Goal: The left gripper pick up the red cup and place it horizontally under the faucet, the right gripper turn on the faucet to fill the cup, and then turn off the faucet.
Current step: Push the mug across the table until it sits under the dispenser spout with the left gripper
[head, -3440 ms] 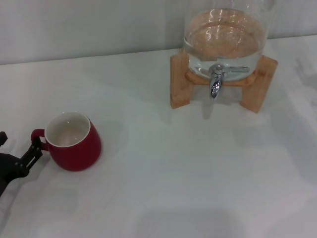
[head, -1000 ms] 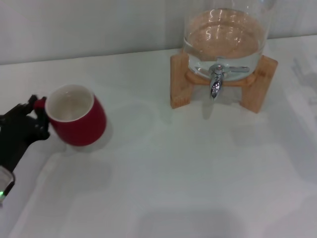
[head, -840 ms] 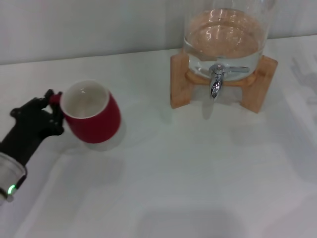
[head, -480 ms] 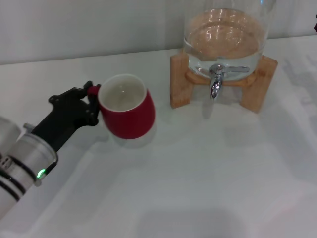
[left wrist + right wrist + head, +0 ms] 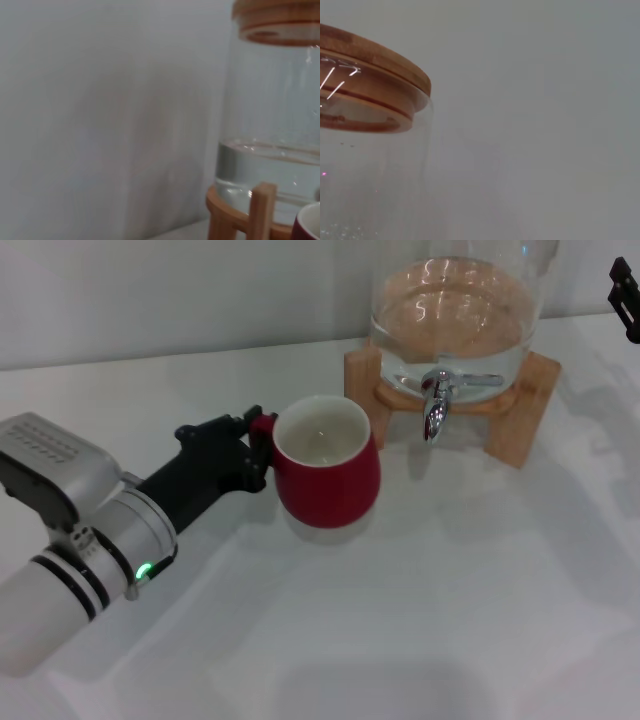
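Left end effector (image 5: pixel 250 453) clamped on handle of upright red cup (image 5: pixel 326 476), left of faucet (image 5: pixel 436 404), right end effector (image 5: pixel 626 296) at far right, its state not visible

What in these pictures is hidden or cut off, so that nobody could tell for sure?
- Right claw: head view, only a black tip shows at the picture's edge; open or shut unknown.
- Dark-red ceramic mug: head view, its loop handle is covered by the left claw; left wrist view shows only a rim sliver at the corner.
- Chrome faucet: absent from both wrist views.
- Glass dispenser: top cut off in head view.
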### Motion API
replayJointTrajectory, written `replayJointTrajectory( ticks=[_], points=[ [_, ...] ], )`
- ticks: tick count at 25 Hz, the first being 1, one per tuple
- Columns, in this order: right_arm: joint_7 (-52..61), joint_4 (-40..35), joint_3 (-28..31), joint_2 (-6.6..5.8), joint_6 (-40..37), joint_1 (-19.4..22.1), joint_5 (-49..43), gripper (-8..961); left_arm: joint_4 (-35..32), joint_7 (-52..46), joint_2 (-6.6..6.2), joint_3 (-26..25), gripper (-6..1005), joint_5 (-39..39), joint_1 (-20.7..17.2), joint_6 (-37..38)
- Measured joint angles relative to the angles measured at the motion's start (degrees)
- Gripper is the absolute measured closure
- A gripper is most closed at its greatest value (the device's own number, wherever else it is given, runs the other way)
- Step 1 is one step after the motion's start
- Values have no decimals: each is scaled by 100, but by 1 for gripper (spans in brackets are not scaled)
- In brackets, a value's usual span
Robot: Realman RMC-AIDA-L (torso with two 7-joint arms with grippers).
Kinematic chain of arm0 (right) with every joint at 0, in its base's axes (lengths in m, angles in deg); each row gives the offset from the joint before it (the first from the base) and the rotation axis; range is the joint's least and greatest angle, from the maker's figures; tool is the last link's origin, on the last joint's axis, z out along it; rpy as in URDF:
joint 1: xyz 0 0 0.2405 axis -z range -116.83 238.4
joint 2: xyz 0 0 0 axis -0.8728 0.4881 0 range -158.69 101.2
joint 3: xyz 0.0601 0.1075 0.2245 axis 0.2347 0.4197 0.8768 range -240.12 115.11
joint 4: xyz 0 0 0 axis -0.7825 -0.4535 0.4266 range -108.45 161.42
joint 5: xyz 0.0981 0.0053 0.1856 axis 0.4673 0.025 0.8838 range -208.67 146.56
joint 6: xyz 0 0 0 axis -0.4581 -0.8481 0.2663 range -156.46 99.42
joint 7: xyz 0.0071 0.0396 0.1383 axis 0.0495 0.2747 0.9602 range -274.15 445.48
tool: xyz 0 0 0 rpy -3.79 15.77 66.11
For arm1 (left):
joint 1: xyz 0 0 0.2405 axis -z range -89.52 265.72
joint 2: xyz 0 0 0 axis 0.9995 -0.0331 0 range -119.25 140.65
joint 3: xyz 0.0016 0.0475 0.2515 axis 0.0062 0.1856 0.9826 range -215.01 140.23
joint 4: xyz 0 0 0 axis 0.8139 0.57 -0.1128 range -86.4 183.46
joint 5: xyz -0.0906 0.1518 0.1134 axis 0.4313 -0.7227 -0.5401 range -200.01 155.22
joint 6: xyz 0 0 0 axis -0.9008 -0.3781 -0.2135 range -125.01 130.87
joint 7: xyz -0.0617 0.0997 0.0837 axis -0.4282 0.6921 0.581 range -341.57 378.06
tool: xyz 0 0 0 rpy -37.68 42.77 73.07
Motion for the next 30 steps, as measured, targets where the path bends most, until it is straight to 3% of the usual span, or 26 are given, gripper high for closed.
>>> replayJointTrajectory(
  ticks=[8, 20, 30],
  points=[
    [17, -9, -53, 0, 60, 32, 4, 337, 309, -10, -5, 395, 843, 1, 16, 687],
    [18, -7, -190, 0, 170, 40, -6, 336, 672, -10, 6, 463, 844, 3, 37, 1464],
    [17, -3, -386, -1, 173, 28, -5, 337, 765, -47, 24, 741, 839, 15, 317, 1831]
  ],
)
